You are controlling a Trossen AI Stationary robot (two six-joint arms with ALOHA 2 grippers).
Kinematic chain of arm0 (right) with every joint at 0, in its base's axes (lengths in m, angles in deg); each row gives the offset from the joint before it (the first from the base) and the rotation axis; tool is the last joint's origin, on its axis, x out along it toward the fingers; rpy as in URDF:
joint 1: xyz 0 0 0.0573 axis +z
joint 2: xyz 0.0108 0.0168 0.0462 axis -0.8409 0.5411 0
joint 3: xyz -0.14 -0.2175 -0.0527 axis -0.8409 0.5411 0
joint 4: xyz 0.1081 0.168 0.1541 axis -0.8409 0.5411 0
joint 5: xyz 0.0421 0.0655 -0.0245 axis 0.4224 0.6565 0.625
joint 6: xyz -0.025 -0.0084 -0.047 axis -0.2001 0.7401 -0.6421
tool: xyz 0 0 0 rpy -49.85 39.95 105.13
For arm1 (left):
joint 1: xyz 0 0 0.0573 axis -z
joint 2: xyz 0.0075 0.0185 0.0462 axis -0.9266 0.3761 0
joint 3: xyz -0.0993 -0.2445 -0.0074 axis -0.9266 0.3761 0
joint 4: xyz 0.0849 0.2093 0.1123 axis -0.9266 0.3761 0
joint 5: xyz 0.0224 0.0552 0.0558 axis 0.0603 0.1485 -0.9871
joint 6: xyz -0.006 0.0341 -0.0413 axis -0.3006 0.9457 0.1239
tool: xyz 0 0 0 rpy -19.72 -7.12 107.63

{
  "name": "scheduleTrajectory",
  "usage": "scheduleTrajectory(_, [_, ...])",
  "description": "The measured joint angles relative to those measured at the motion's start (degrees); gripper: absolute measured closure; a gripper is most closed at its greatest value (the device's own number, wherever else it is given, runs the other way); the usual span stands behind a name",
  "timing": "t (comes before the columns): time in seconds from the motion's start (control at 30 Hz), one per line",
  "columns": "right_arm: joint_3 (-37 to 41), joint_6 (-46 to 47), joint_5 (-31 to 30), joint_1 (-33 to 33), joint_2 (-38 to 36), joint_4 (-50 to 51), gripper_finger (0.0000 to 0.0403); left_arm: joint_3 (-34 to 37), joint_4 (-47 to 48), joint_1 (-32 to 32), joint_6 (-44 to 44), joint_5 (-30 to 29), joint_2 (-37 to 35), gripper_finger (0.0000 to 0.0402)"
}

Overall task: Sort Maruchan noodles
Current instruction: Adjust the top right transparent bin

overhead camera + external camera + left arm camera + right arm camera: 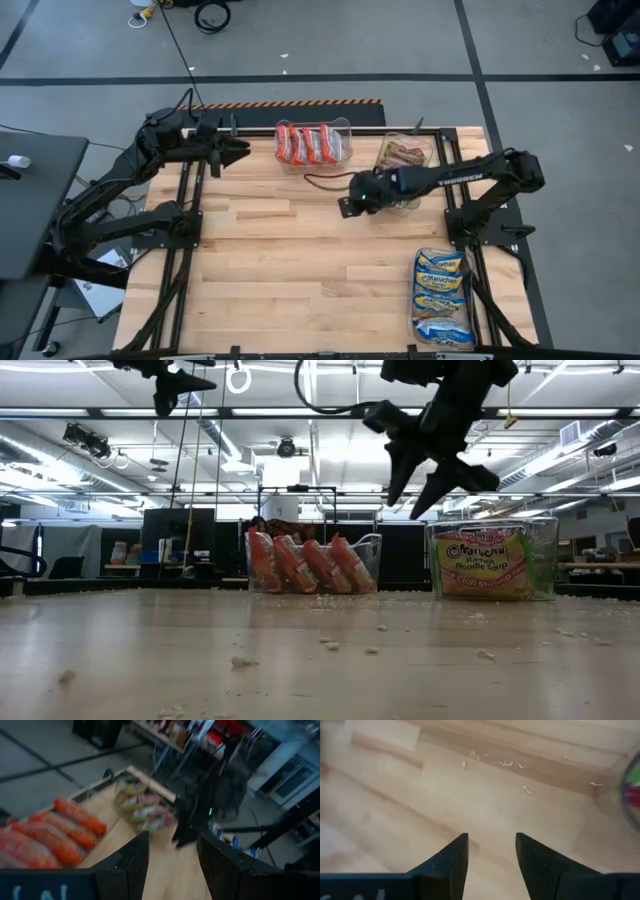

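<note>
Right pincer (346,206) hangs released and empty above the bare wooden desk (300,260), beside the clear bin of green-and-white shiny noodle packets (402,155). Left pincer (243,150), also released, waits at the far edge. Your packets appear all binned, so pull the right arm away high, keeping its elbow off the bin rim.

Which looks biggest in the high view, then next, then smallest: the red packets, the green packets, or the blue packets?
1. Blue packets: the longest row, spread along the table's right side.
2. Red packets: a shorter bunch standing in their bin.
3. Green packets: smallest, but the right tool and arm partly cover them, so that's unsure.
</note>
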Motion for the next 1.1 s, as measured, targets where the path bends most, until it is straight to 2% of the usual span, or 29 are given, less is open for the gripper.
scheduleTrajectory(0.1, [0.0, 5.4, -5.3, 1.7, 2.7, -1.0, 0.0234, 0.0, -4.1, 1.1, -1.5, -0.6, 1.0, 0.0230])
scheduleTrajectory(0.3, [-0.2, 8.6, -13.7, -0.2, 4.9, 7.0, 0.0234, 0.0, -3.9, 3.0, -1.5, -3.0, 1.7, 0.0230])
scheduleTrajectory(0.6, [-0.1, 7.2, -17.1, -3.7, 3.9, 31.6, 0.0234, 0.0, -1.6, 7.7, -3.3, -3.2, 1.7, 0.0230])
scheduleTrajectory(0.73, [-0.1, 5.4, -17.9, -4.5, 3.7, 36.5, 0.0234, 0.0, -0.8, 8.8, -4.1, -3.2, 1.7, 0.0230])
scheduleTrajectory(0.83, [-0.2, 5.1, -14.7, -4.3, 3.4, 35.3, 0.0234, 0.0, 0.5, 8.8, -4.1, -2.8, 1.2, 0.0230])
scheduleTrajectory(0.93, [-1.0, 5.1, -13.7, -2.8, 3.1, 25.8, 0.0234, 0.0, 1.0, 8.8, -2.2, -2.6, 0.3, 0.0230])
scheduleTrajectory(1.03, [-1.2, 3.5, -16.6, -2.9, 4.1, 14.2, 0.0234, 0.0, 0.9, 8.5, 0.6, -3.7, 0.0, 0.0230])
scheduleTrajectory(1.1, [-1.2, 3.6, -19.6, -4.6, 5.7, 11.4, 0.0234, 0.0, 0.8, 7.7, 1.9, -4.8, 0.3, 0.0230])
